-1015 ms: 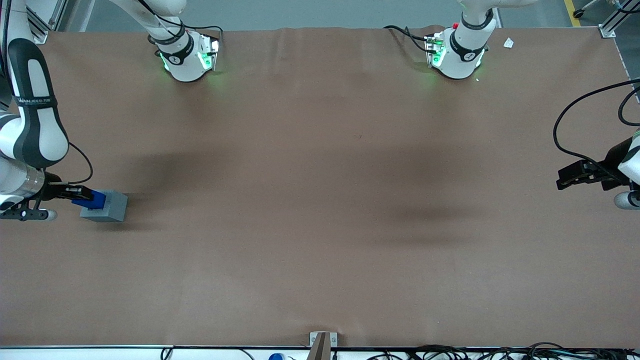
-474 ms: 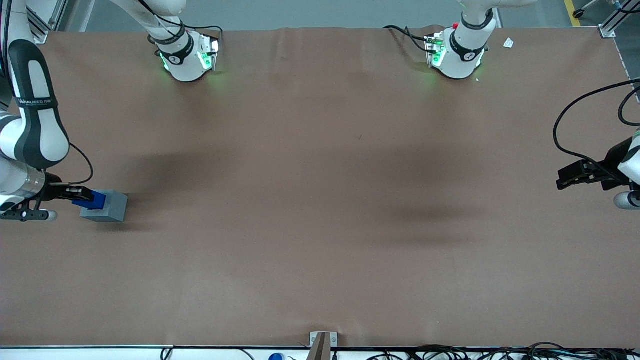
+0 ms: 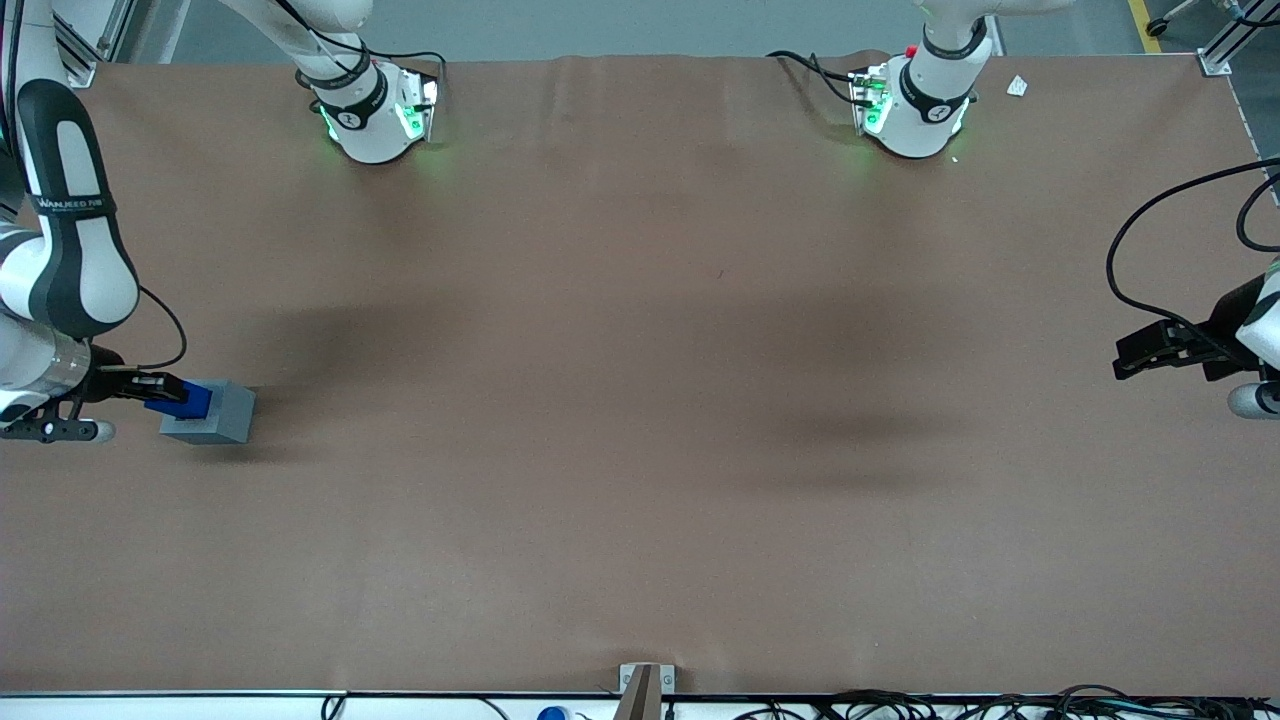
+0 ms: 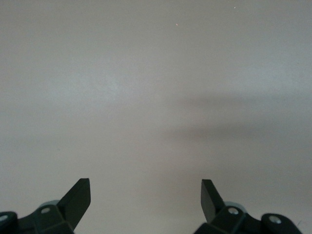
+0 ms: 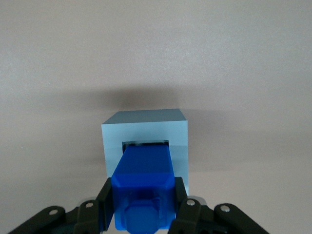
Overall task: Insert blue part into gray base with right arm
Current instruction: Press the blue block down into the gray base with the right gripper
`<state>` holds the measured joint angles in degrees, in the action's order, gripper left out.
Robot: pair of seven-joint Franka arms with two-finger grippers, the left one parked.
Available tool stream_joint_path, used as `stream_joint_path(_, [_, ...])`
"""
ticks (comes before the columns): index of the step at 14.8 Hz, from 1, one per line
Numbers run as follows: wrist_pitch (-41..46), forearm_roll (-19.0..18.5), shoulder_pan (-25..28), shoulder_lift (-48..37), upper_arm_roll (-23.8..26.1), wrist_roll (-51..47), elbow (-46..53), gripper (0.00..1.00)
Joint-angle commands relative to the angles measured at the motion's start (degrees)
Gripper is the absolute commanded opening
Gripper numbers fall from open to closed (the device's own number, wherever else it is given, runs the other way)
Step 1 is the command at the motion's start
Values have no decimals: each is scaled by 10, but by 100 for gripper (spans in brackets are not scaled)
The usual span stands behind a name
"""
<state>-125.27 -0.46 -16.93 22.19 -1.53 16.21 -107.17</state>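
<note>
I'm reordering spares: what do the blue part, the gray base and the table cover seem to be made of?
The blue part, held in the shut claw with its end in the base's recess, looks like smooth, slightly glossy molded plastic. The gray base looks like matte plastic with crisp flat faces. The brown table cover seems a matte sheet, creased at its edge, possibly paper or fabric.

Blue part (image 5: 146, 180): smooth plastic, saturated colour, faint sheen on its edges. Gray base (image 5: 145, 130): matt plastic look, even pale faces, no gloss. Gripper (image 5: 144, 207) at the blue part, just above the base: black, matt plastic-like fingers (image 5: 104, 202) pressed to the part's sides. Right arm (image 3: 62, 250): glossy white shell, dark-gray panels. Table (image 3: 640, 420): brown, matt covering, slightly creased like cloth or paper.
</note>
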Motion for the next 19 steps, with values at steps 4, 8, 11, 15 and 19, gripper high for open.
stream_joint_path(4, [-1,-8,-9,4,8,-3,-16,21])
stream_joint_path(8, [-2,-7,-8,11,8,-4,-16,21])
stream_joint_path(11, [-2,-7,-8,14,8,-4,-16,21])
stream_joint_path(15, [-2,-7,-6,15,8,-4,-16,21])
stream_joint_path(19, [-2,-7,-6,19,8,-4,-19,20])
